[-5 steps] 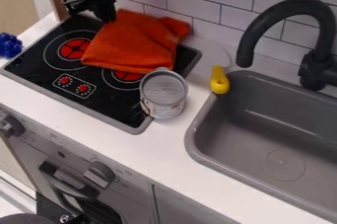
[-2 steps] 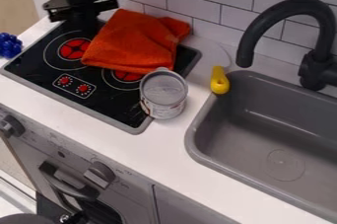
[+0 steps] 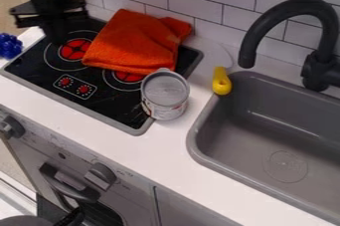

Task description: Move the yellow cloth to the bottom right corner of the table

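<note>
So the orange cloth [image 3: 136,43] is draped, rumpled, over the back right of the stovetop [image 3: 100,98], with the can [image 3: 164,101] set near its front edge. The black gripper [image 3: 59,32] is seen left of the cloth, probably just above the stovetop; whether it's spread or closed up can't be told, black on black.

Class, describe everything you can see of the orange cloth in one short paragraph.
The orange cloth looks like soft, fuzzy towelling, folded and rumpled, with a small brownish patch near its right edge. It lies across the back right of the black toy stovetop, partly covering a red-centred burner. Whether it touches the grey-topped cylindrical can is unclear.
</note>
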Controlling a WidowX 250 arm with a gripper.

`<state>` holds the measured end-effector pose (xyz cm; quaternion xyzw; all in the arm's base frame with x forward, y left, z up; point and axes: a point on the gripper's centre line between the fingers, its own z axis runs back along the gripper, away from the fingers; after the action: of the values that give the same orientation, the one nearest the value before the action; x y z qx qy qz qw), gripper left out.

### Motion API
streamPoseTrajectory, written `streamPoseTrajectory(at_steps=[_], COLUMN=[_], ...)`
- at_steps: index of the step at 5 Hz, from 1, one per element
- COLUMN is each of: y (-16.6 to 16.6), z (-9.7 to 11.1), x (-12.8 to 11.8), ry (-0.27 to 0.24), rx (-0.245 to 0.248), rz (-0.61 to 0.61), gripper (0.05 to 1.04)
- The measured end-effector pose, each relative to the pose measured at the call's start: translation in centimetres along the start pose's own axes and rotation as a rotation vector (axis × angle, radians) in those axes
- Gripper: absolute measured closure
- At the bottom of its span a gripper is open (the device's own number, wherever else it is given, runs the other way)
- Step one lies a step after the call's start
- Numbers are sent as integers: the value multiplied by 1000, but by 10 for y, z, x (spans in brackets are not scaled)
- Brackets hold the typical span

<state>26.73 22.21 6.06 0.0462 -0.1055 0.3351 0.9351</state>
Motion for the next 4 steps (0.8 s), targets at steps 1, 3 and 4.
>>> streamPoseTrajectory(at_steps=[1, 3, 4], y=[16, 14, -4], z=[7, 29, 39], x=[-3, -30, -30], ry=[-3, -7, 20], rx=[38, 48, 54], rz=[-34, -106, -115], gripper=[1031, 1031, 1031])
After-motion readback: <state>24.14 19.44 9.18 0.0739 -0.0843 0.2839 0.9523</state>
